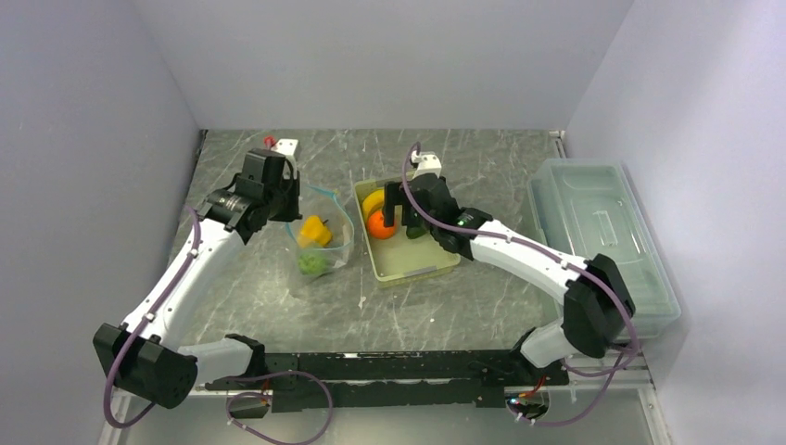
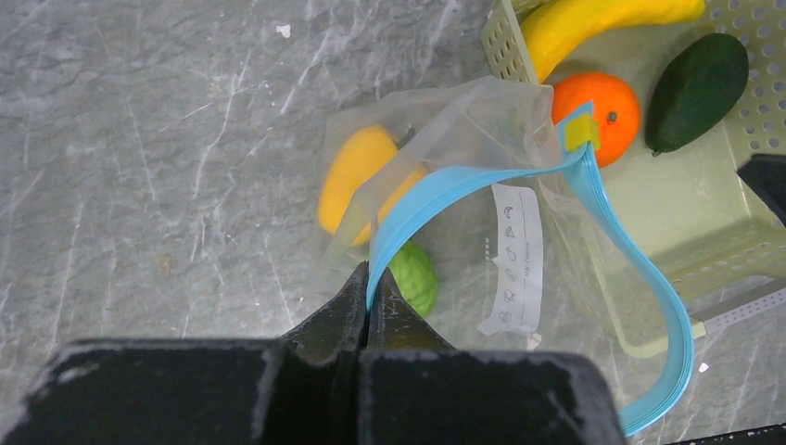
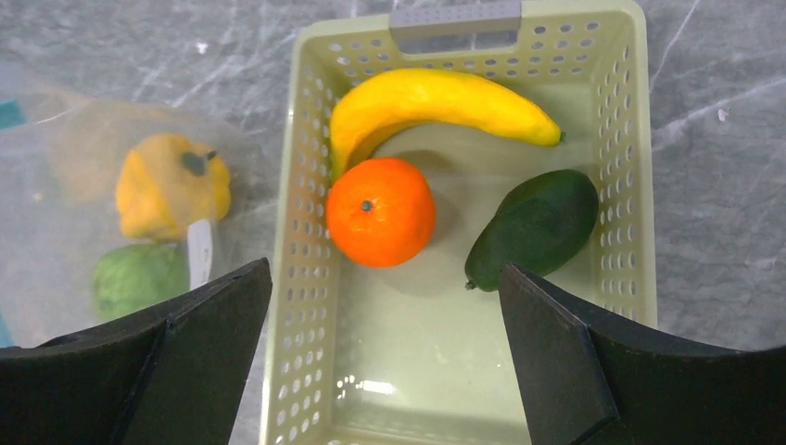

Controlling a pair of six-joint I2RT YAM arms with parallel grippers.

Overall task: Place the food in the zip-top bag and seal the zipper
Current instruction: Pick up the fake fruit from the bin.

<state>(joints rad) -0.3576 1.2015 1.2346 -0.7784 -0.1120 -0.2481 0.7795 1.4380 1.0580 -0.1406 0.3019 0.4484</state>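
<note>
The clear zip-top bag (image 1: 324, 243) lies left of the basket and holds a yellow-orange pepper (image 1: 314, 231) and a green ball (image 1: 311, 263). My left gripper (image 2: 369, 278) is shut on the light-blue zipper strip (image 2: 463, 181) and holds the bag's mouth up and open. The pale green basket (image 3: 623, 199) holds a yellow banana (image 3: 436, 100), an orange round fruit (image 3: 381, 211) and a dark green avocado (image 3: 536, 226). My right gripper (image 3: 385, 278) is open and empty above the basket, its fingers (image 3: 199, 334) spread to either side of the orange fruit. The pepper (image 3: 171, 184) and the green ball (image 3: 139, 278) also show in the right wrist view.
A large clear lidded box (image 1: 602, 236) stands at the right edge of the marbled grey table (image 1: 445, 306). A small white piece with a red part (image 1: 281, 145) is part of my left wrist. Grey walls close in the back and both sides.
</note>
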